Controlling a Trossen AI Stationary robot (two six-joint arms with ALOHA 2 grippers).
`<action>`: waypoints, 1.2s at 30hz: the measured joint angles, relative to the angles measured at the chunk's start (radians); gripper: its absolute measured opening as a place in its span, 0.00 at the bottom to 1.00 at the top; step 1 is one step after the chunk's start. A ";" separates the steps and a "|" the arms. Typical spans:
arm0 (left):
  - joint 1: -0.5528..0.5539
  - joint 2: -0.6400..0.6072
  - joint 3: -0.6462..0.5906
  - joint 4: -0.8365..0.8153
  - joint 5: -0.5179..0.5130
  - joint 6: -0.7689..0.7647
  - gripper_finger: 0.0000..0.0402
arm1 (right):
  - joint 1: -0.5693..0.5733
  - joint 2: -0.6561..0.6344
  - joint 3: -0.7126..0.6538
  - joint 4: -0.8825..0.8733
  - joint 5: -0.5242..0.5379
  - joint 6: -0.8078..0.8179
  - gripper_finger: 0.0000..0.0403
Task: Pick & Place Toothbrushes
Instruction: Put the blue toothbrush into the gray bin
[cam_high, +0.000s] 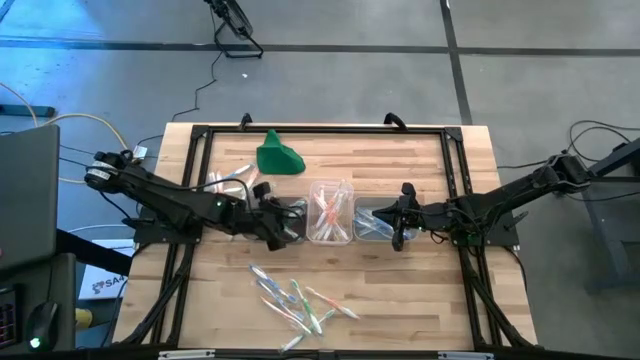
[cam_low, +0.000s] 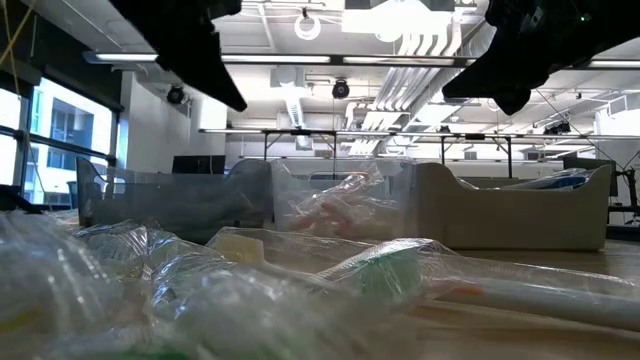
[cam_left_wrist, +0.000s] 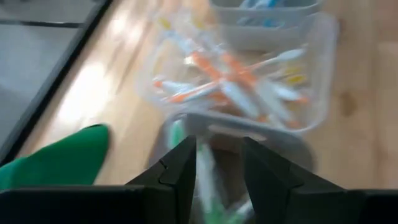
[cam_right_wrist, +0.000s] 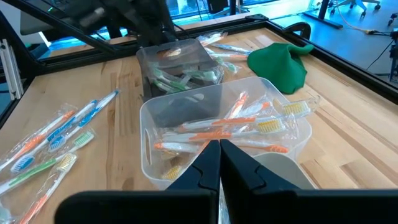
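Observation:
Three tubs stand in a row at mid-table. The left tub (cam_high: 292, 222) holds green toothbrushes (cam_right_wrist: 183, 76), the middle tub (cam_high: 330, 212) orange-pink ones (cam_right_wrist: 230, 127), and the right tub (cam_high: 372, 222) blue ones. My left gripper (cam_left_wrist: 219, 168) hangs open over the left tub, with a green toothbrush (cam_left_wrist: 205, 180) showing in the gap below its fingers, apart from them as far as I can see. My right gripper (cam_right_wrist: 219, 149) is shut and empty above the right tub, pointing at the middle tub. Loose wrapped toothbrushes (cam_high: 295, 298) lie near the table's near edge.
A green cloth-like lump (cam_high: 278, 155) lies at the far left of the table. A few more wrapped toothbrushes (cam_high: 232, 180) lie beside the left arm, far of the left tub. A black frame (cam_high: 190, 180) runs round the table's edges.

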 joint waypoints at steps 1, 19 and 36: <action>0.000 0.000 0.010 -0.002 0.024 0.001 0.30 | 0.000 0.000 0.000 0.000 0.000 0.000 0.00; -0.263 0.000 0.029 -0.151 0.199 -0.201 0.14 | 0.000 0.000 0.000 -0.004 -0.007 0.003 0.00; -0.406 0.000 0.029 -0.206 0.177 -0.174 0.03 | 0.000 0.000 0.000 -0.006 -0.007 0.009 0.00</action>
